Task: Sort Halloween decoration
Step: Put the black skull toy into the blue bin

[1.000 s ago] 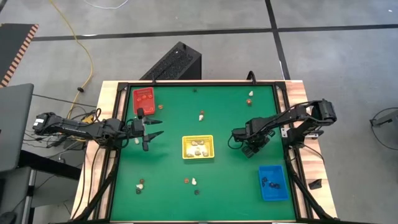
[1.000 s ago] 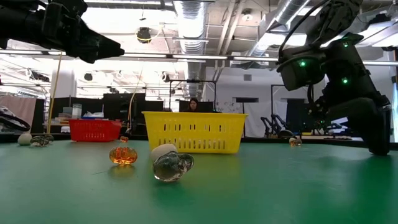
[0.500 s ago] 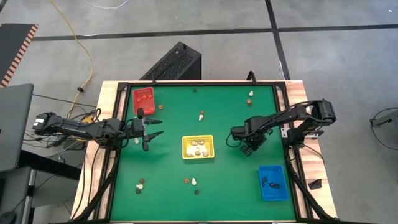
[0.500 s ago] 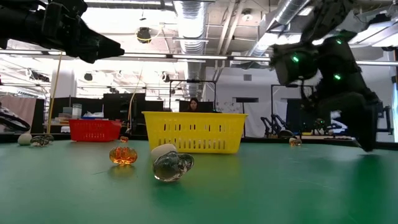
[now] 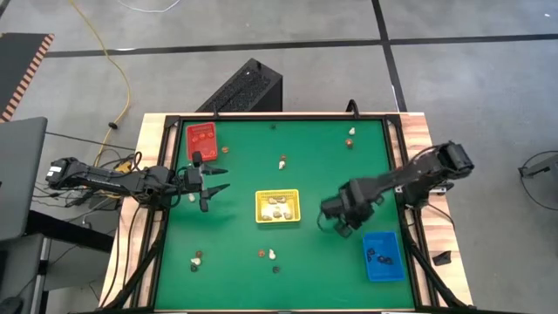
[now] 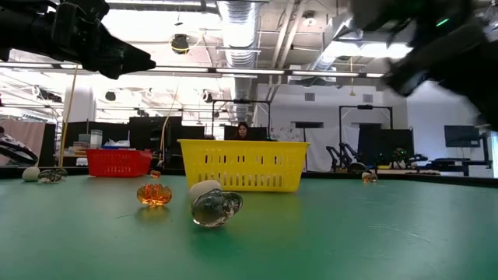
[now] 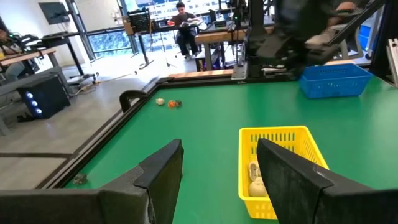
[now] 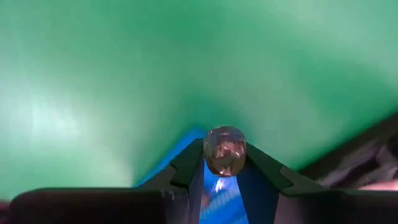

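You get even, bright light from overhead on the green bench (image 5: 244, 166), with only faint shadows under the arms. At bench height, ceiling lamps (image 6: 233, 15) glare white, and the right arm (image 6: 436, 39) smears into motion blur. Your right wrist picture is soft: the mat is washed and blurred, only the round brown trinket (image 8: 224, 150) in the pincer (image 8: 224, 163) stays fairly sharp.
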Motion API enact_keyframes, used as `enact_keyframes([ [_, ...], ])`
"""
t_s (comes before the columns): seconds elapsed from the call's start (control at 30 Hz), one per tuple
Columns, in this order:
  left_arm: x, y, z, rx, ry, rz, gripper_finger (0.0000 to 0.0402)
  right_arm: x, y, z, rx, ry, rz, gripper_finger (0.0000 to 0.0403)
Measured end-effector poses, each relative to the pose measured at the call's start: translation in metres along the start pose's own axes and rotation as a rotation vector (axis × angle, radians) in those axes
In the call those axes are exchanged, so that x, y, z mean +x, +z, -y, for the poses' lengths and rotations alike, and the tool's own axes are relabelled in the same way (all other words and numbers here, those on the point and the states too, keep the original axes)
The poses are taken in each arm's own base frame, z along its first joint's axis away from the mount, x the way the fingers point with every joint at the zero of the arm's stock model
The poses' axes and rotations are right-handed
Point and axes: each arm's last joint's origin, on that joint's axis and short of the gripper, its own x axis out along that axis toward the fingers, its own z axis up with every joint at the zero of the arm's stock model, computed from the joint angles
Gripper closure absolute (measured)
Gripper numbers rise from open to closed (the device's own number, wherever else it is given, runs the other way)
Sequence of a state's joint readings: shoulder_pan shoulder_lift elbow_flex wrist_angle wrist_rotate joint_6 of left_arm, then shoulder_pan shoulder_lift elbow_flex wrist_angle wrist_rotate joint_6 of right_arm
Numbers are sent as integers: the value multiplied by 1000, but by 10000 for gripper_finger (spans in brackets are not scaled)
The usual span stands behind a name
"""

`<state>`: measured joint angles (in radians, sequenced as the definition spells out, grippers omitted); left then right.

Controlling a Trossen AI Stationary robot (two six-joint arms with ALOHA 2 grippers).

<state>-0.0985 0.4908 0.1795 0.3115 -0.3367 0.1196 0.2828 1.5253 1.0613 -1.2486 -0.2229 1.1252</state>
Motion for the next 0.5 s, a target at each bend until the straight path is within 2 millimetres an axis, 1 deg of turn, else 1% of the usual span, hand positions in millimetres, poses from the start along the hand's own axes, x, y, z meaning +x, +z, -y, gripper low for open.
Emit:
enact_keyframes([
  [0.13,0,0,0,-1,0,1,203,10,-40,-14,72,-25,-54,285],
  [0.27,0,0,0,-16,-1,1,203,19,-76,-20,135,-66,-87,285],
  [0.37,0,0,0,-16,-1,1,203,23,-92,-20,177,-91,-68,285],
  [0.5,0,1,0,-16,0,7,203,27,-104,-20,190,-109,-34,282],
])
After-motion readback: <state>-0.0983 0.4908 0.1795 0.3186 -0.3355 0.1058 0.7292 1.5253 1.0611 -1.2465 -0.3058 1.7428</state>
